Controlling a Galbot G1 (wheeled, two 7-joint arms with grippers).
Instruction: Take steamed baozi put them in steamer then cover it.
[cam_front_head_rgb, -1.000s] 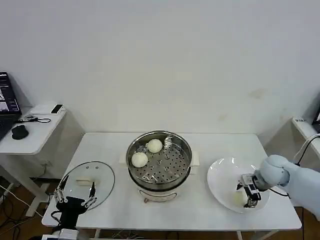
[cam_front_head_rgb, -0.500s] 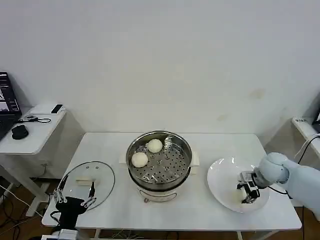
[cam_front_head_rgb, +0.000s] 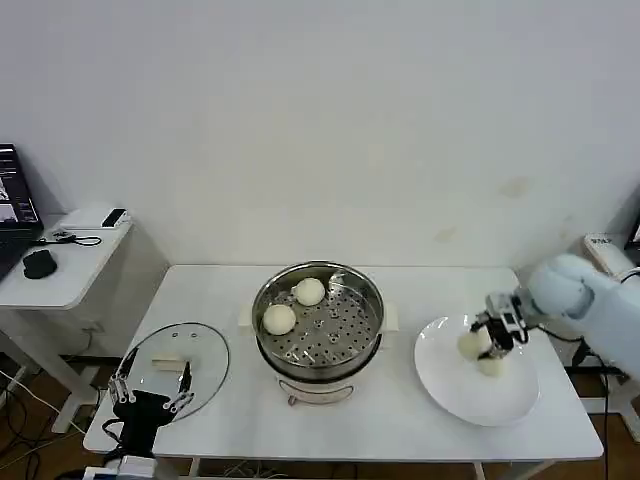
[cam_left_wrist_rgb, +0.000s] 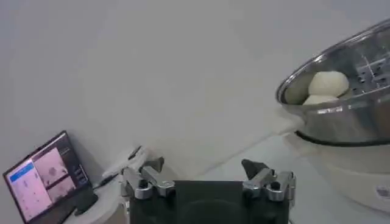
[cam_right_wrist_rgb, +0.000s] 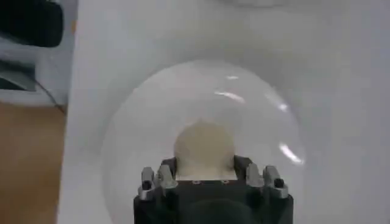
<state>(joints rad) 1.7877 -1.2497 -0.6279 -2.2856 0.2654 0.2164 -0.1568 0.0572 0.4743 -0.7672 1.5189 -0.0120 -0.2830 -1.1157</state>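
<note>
Our right pincer (cam_front_head_rgb: 487, 339) clamped on a baozi (cam_front_head_rgb: 470, 345) above the white plate (cam_front_head_rgb: 450, 385), two buns in the steamer (cam_front_head_rgb: 318, 318), left pincer (cam_front_head_rgb: 150, 400) wide by the glass cover (cam_front_head_rgb: 180, 358)

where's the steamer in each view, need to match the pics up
Head view: the steamer stands mid-table, between the glass lid and the white plate.
Left wrist view: the steamer sits at the upper right edge, beyond the open left gripper.
Right wrist view: not in it; the right gripper holds a baozi over the plate.
Shared landmark: the two baozi by the steamer's rim, in the head and left wrist views.
</note>
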